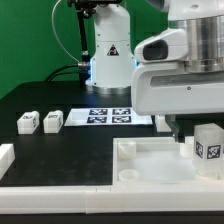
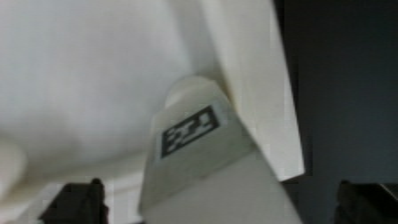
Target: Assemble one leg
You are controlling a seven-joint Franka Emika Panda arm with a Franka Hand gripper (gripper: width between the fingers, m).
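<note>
White plastic block with a black-and-white tag, the leg (image 1: pixel 207 142) stands upright on the tray (image 1: pixel 150 160) in the lower right of the exterior view. The arm (image 1: pixel 185 70) hangs over it, filling the upper right of that frame. In the wrist view the pincer (image 2: pixel 222 205) is open. Its dark fingertips (image 2: pixel 80 202) stand wide apart on either side of the leg, with a gap showing on each side. Two more blocks (image 1: pixel 52 120) sit on the black table (image 1: pixel 60 150) at the exterior view's left, near the marker board (image 1: pixel 110 115).
</note>
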